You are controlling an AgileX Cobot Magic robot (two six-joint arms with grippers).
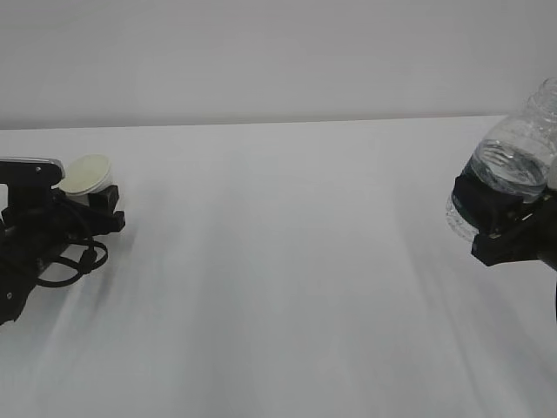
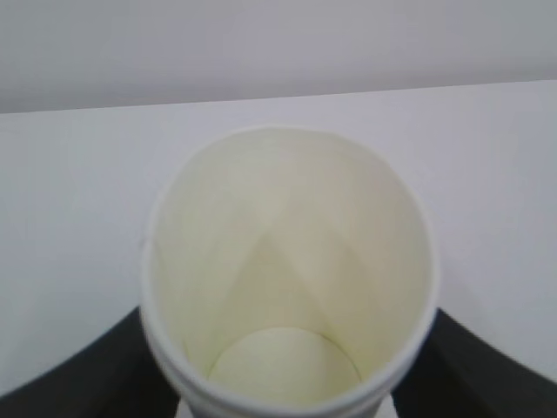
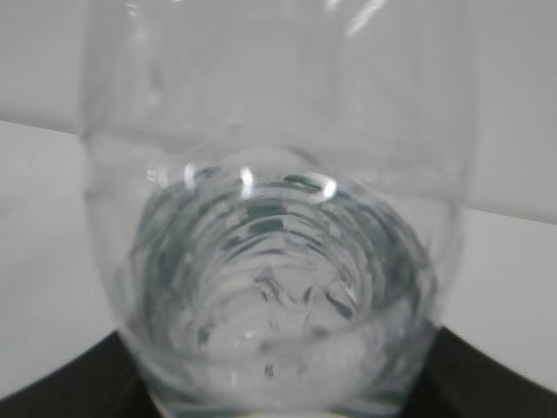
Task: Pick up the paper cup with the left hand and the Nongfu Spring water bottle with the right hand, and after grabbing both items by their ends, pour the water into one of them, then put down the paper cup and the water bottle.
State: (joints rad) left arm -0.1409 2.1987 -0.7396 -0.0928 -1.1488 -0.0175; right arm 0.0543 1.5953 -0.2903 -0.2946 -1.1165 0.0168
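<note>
At the far left, the white paper cup point(image 1: 88, 174) sits low over the table with its cream inside showing. My left gripper point(image 1: 104, 210) holds it. In the left wrist view a black finger point(image 2: 83, 370) lies against each side of the cup point(image 2: 287, 261) near its base, and the cup is empty. At the far right my right gripper point(image 1: 497, 219) is shut on the bottom end of the clear ribbed Nongfu Spring water bottle point(image 1: 513, 157). The bottle is lifted and leans up to the right, its neck cut off by the frame edge. Water point(image 3: 278, 322) sits in the bottle point(image 3: 278, 174).
The white table point(image 1: 278, 279) stretches between the two arms. Its far edge point(image 1: 278, 122) meets a plain grey wall. A cable loop point(image 1: 74, 266) hangs from the left arm close to the tabletop.
</note>
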